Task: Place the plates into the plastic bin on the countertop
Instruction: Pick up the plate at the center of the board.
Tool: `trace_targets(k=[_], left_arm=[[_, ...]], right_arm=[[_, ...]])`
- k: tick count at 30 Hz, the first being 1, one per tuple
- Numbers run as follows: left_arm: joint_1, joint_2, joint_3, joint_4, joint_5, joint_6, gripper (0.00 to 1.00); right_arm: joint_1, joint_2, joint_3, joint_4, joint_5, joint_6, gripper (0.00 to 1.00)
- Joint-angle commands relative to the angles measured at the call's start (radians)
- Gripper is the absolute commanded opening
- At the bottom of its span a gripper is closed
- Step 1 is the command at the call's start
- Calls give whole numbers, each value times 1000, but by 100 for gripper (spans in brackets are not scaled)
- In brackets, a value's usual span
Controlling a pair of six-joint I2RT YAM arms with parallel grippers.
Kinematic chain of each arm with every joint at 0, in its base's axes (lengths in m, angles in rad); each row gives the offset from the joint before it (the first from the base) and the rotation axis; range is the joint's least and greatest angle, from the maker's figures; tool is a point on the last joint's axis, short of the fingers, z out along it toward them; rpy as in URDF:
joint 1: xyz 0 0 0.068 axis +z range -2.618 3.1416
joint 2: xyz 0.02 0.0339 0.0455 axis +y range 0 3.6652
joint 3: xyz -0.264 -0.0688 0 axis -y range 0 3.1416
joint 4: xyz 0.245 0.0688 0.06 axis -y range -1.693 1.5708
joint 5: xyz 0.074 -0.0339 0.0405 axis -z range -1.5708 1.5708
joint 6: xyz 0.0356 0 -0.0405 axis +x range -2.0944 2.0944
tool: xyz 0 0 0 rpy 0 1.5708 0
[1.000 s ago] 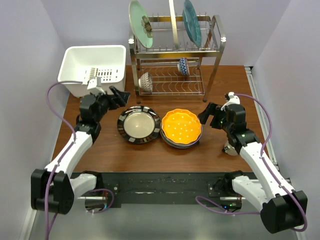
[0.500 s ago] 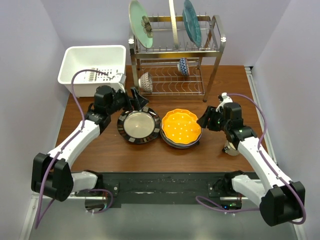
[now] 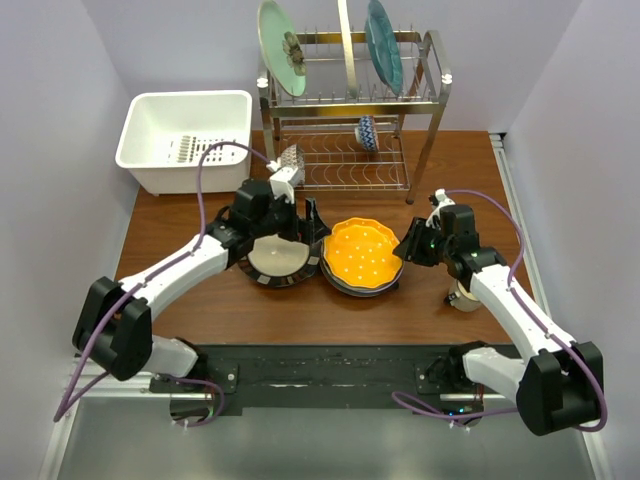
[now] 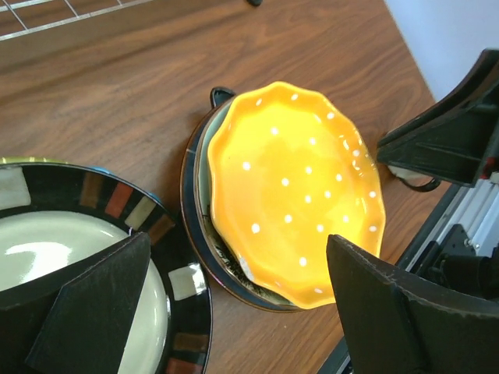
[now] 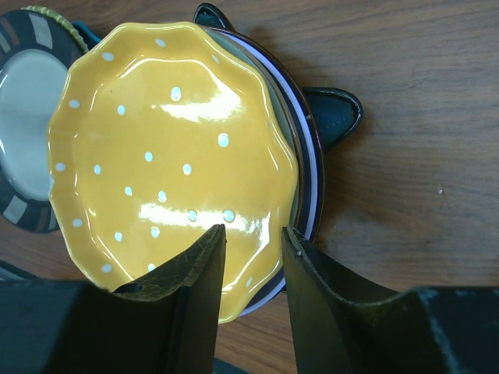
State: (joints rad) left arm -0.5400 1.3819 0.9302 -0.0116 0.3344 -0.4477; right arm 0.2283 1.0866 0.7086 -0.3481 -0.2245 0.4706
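Since a second ago: left arm has swung right from the bin (image 3: 140,160), so the left claw (image 3: 303,228) is now over the striped plate (image 3: 272,265); right claw (image 3: 408,243) has crept in to the orange plate (image 3: 365,252); plates haven't shifted.

Top: bin at far left of the bench (image 3: 200,300), all plates outside it; striped plate and orange plate side by side mid-bench, rims touching or nearly so; rack (image 3: 430,110) behind, flower plate (image 3: 278,45) and teal plate (image 3: 383,45) upright on its top tier, bowl (image 3: 366,131) on the lower one; left claw spread wide, holding nothing; right claw at the orange plate's right edge.

Left wrist: fingers (image 4: 93,304) far apart, empty; one above the striped plate (image 4: 117,199), the other over the orange plate's edge; orange plate tops a stack, dark rim showing beneath.

Right wrist: fingers (image 5: 195,296) a narrow gap apart, gripping nothing; tips at the orange plate's scalloped rim, contact can't tell; star plate (image 5: 335,113) points stick out from under it.
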Motion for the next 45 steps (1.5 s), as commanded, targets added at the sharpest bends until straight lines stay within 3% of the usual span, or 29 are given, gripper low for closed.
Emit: trace_targets(k=[1, 31, 39, 45], left_arm=[[-26, 41, 64, -39, -51, 29, 100], [-87, 134, 121, -74, -34, 46, 89], [-98, 151, 142, -106, -35, 66, 79], [-101, 170, 144, -125, -35, 76, 74]], right_arm=[[0, -5, 20, 0, -15, -1, 40], [0, 56, -50, 63, -12, 7, 30], [0, 73, -44, 89, -50, 7, 3], [2, 79, -43, 112, -72, 19, 0]])
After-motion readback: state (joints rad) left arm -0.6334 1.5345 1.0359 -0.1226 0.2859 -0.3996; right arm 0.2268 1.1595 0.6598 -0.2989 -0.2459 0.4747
